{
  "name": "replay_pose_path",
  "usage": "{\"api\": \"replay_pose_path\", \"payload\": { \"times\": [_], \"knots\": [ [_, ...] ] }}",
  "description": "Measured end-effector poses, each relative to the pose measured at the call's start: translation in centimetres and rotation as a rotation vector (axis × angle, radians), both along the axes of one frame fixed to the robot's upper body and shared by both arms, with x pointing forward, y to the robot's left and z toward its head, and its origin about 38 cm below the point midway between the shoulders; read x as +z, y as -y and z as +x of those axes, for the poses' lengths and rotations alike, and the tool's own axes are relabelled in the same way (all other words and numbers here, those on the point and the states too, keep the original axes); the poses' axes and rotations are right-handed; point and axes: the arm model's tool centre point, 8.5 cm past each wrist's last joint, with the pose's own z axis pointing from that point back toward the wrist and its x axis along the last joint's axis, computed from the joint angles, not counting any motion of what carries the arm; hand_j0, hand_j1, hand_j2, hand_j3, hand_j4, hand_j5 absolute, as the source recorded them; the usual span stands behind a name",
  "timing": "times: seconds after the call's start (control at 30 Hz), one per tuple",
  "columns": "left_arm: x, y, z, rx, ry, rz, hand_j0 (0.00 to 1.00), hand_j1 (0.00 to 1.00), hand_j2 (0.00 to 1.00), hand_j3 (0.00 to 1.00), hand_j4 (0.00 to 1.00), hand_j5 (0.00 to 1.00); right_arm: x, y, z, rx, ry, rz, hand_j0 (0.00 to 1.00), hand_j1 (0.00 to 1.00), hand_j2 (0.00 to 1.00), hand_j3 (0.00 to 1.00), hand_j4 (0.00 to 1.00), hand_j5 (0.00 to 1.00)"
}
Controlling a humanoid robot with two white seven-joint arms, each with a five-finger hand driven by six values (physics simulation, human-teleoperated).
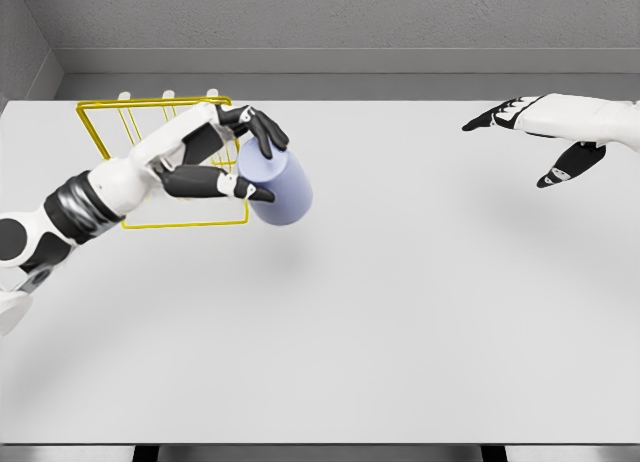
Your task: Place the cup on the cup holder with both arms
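Observation:
A pale blue cup (278, 187) hangs tilted above the white table, held in my left hand (250, 152). Its fingers curl over the cup's top and left side. Behind the hand stands the yellow wire cup holder (105, 107) with white pegs, at the table's back left. The forearm covers part of the holder. My right hand (525, 137) floats at the far right with its fingers stretched out flat and nothing in them.
The white table (380, 322) spreads across the view. A grey wall runs along the back edge.

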Motion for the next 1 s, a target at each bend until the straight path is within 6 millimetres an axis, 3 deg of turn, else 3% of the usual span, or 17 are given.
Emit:
{"api": "replay_pose_path", "payload": {
  "times": [0.53,1.0],
  "knots": [
    [3.5,-0.8,1.1,0.006,0.055,-0.011,0.32,0.32,0.32,0.32,0.32,0.32,0.0,0.0,0.0,0.000,0.000,0.000,1.00,1.00,1.00,1.00,1.00,1.00],
    [5.0,-2.2,2.2,0.058,0.059,0.023,0.31,0.31,0.31,0.31,0.31,0.31,0.0,0.0,0.0,-0.001,0.000,0.001,1.00,1.00,1.00,1.00,1.00,1.00]
  ]
}}
